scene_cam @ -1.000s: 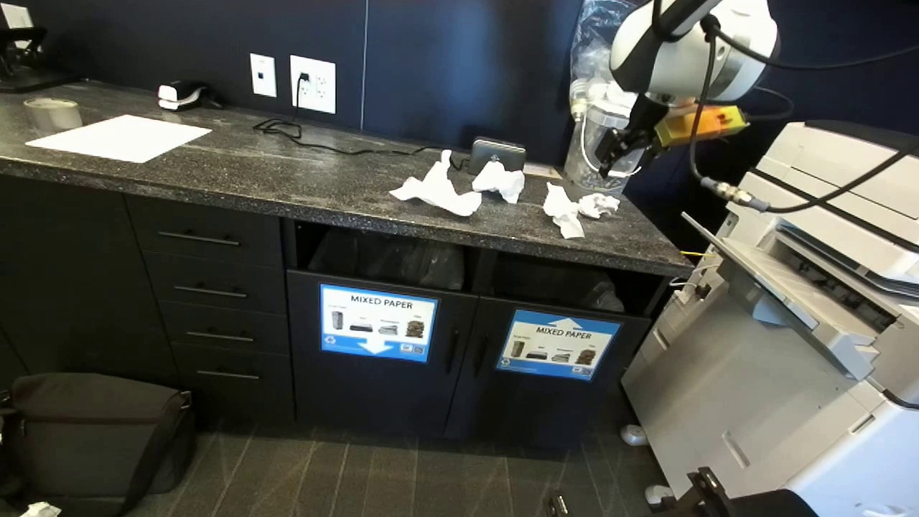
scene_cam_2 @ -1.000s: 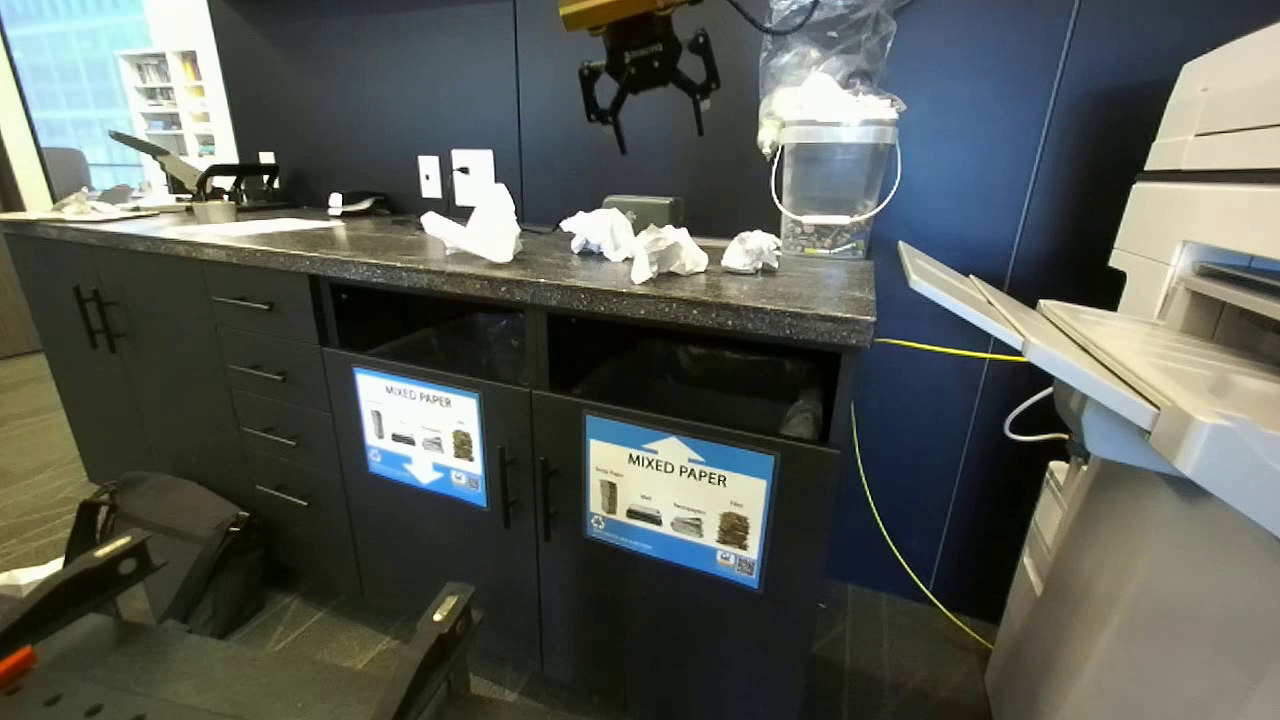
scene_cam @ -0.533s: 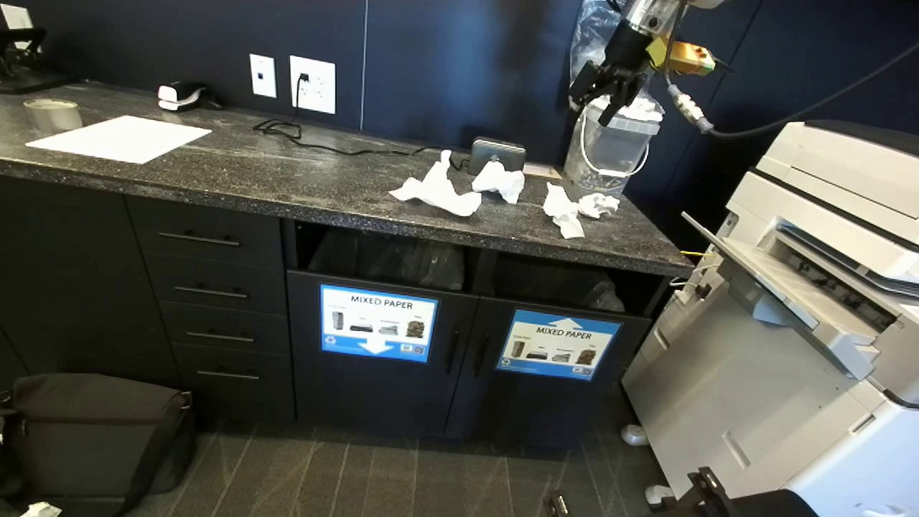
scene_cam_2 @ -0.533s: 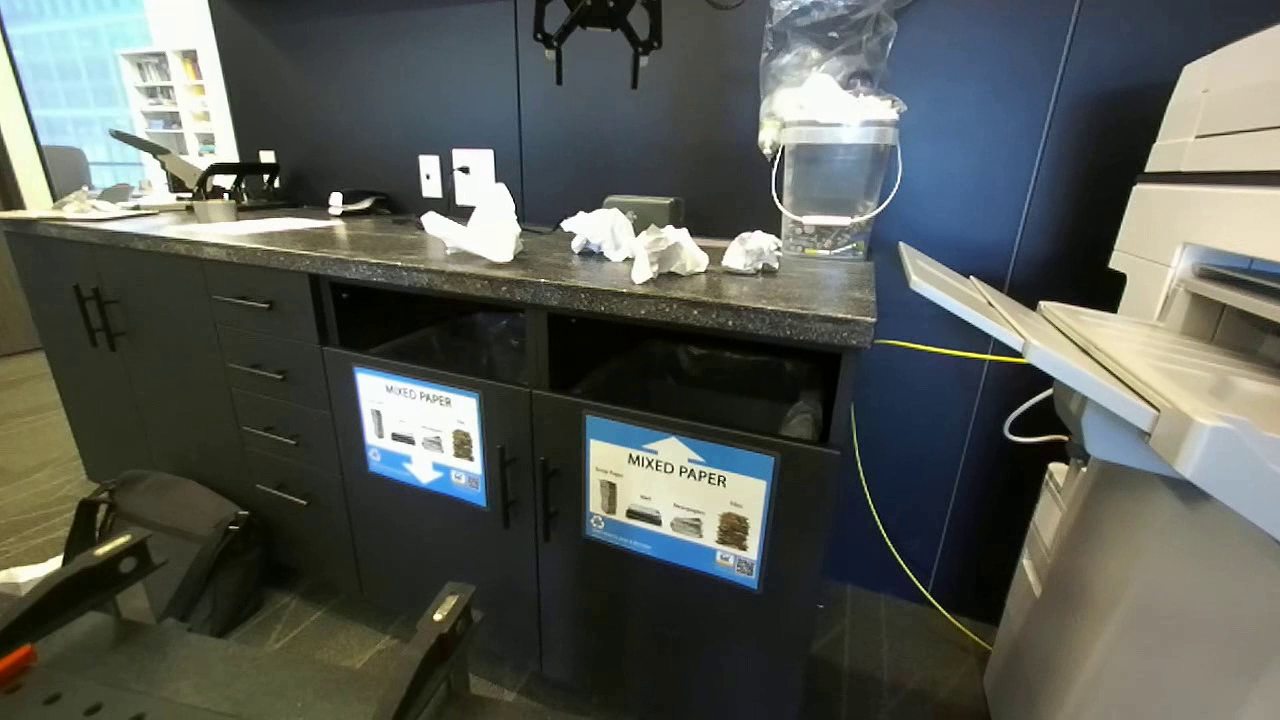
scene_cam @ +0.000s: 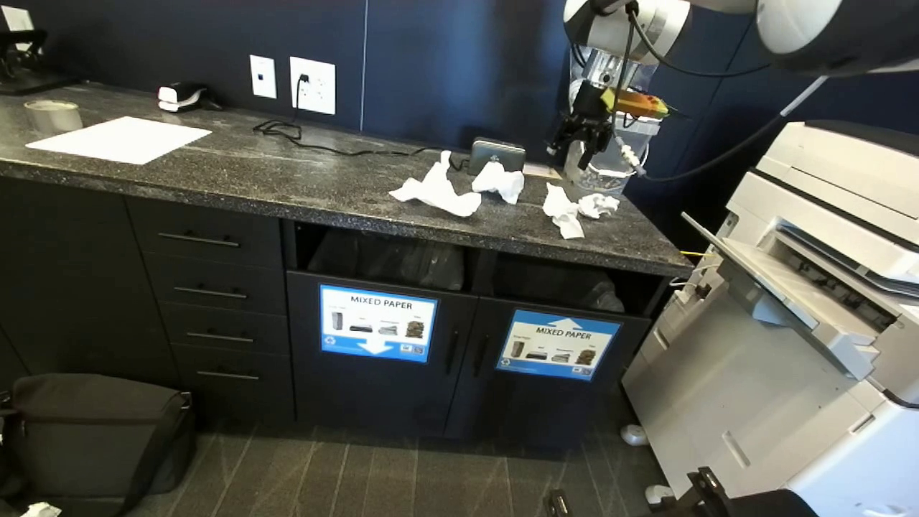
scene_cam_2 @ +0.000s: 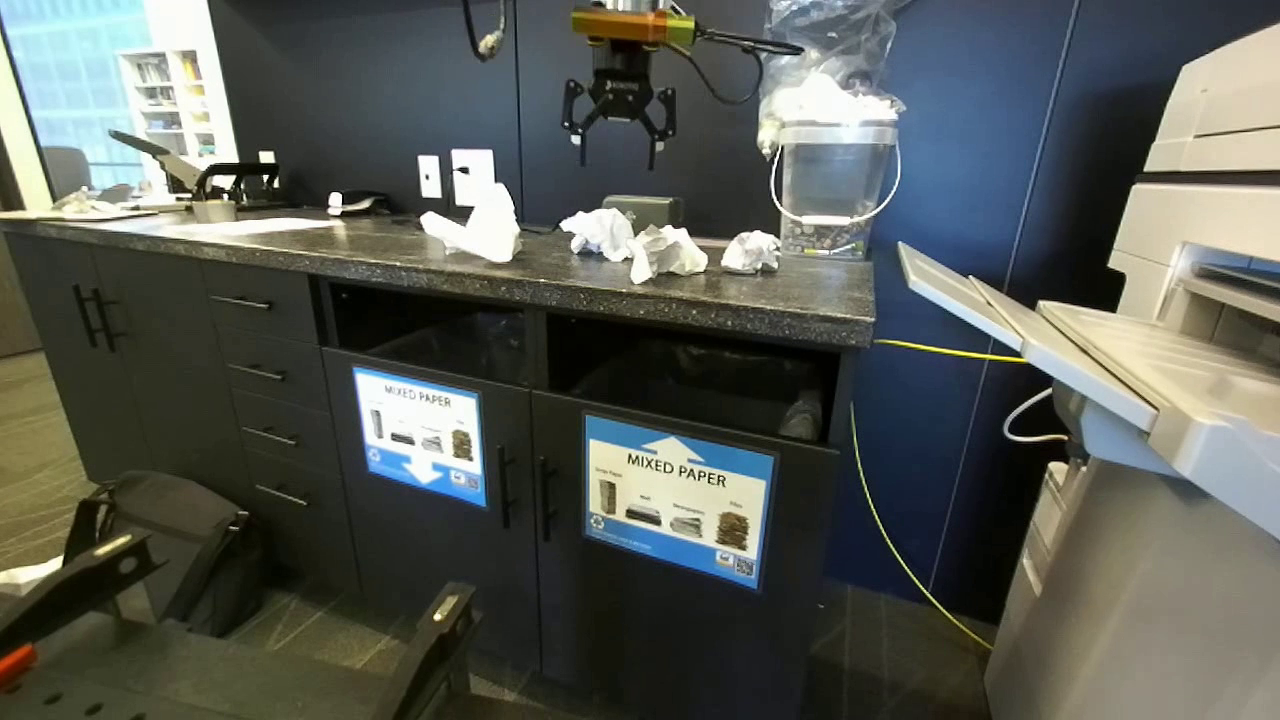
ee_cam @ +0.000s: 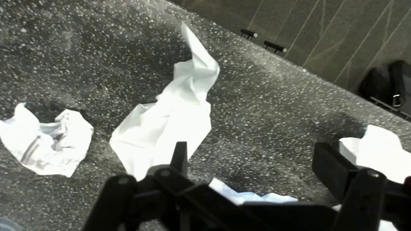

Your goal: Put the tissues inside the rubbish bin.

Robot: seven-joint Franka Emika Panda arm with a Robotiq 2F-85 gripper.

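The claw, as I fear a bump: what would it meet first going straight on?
Probably the long crumpled tissue below one side of the claw, or the countertop beside it; depth is unclear.

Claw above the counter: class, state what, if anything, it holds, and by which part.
Nothing is held: the claw hangs open, its fingers apart, and the tissues lie on the counter.

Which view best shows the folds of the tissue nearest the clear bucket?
The wrist view: it shows the tissue large and from above, with its folds and creases readable, though it reaches the picture's left edge. Both exterior views show it small, near the bucket, with little fold detail.
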